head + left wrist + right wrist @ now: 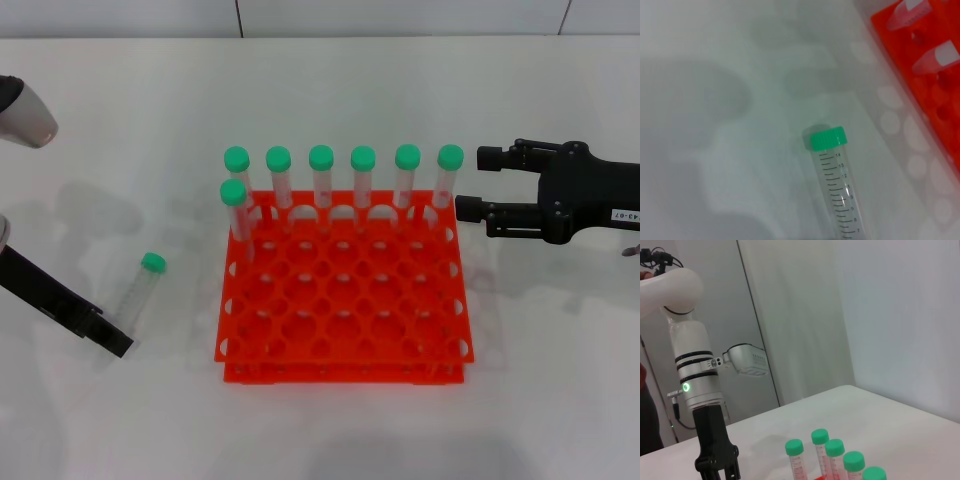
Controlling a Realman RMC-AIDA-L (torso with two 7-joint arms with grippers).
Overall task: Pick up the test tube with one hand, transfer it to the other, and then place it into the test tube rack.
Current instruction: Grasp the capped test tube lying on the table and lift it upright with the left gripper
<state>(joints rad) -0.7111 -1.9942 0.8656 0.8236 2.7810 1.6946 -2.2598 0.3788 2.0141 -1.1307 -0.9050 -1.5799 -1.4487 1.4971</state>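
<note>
While I watch the head view, the test tube (141, 290) lies flat on the white table (120, 150), well left of the test tube rack (340, 300), its green cap pointing away from the robot. My left gripper (105, 335) sits low at the left edge, just beside the tube's tip end; it is partly open, but only one dark finger shows, so I cannot tell whether it touches the tube. My right gripper (478, 183) hovers to the right of the rack's far corner, jaws spread wide with nothing between them. Seven capped tubes (321, 180) stand in the rack's far rows.

From the left wrist view, the test tube (832, 185) lies on the bare table with its printed scale facing up, the rack (930, 75) off to one side.

From the right wrist view, I see the left gripper (715, 472) pointing down toward the table, its tips cut off by the frame edge, and the standing tubes' caps (835, 447) close by.
</note>
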